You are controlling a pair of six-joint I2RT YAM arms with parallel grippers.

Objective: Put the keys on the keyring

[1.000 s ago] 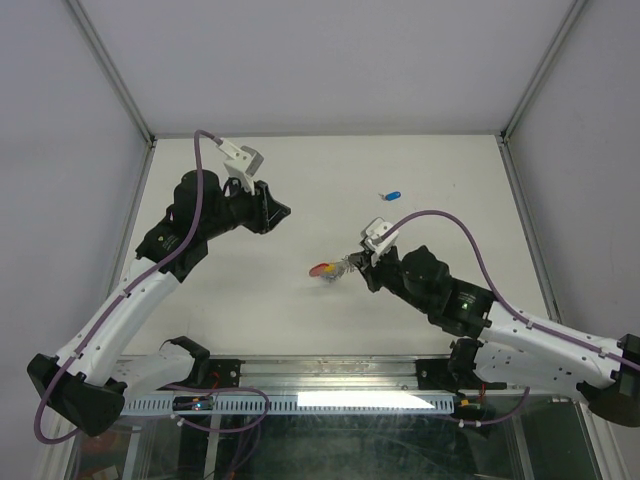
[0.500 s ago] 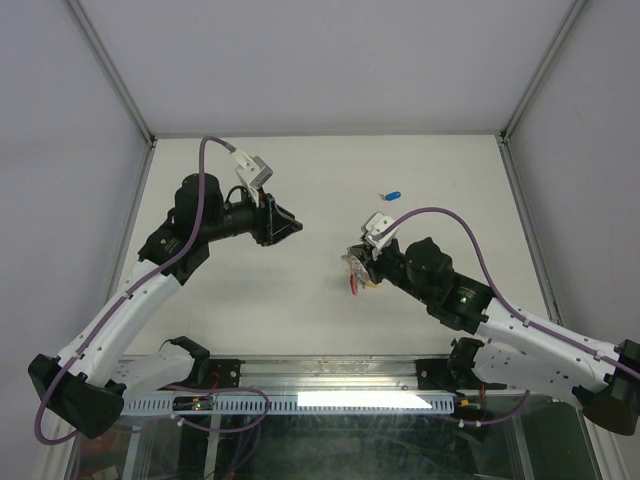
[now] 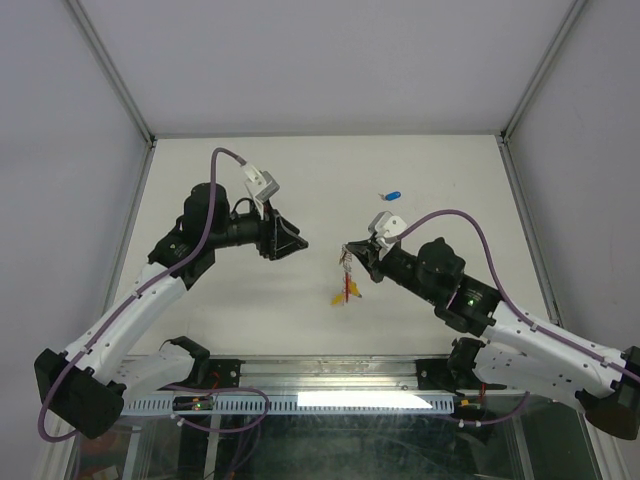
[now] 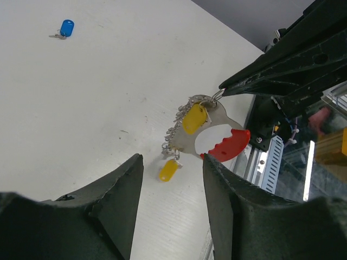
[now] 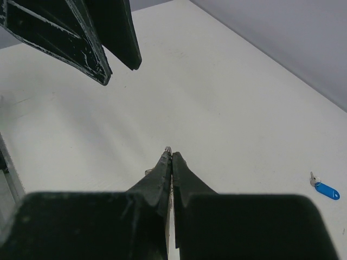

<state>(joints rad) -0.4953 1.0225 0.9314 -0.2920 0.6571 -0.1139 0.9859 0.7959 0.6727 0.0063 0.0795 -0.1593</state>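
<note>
While the right end effector [image 3: 350,256] clamps the thin silvery wire keyring [image 4: 209,98] aloft over the white bench [image 3: 300,170], yellow-headed keys [image 4: 194,118] and a red-tipped piece [image 4: 227,147] apparently hang on it; a blue-headed key [image 3: 393,194] lies unthreaded toward the far edge; the left end effector [image 3: 298,243] gapes empty.

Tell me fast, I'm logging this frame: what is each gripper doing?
Left gripper: open, empty.
Right gripper: shut on the keyring, keys dangling below.

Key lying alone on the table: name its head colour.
Blue; the key shows best in the right wrist view.
</note>
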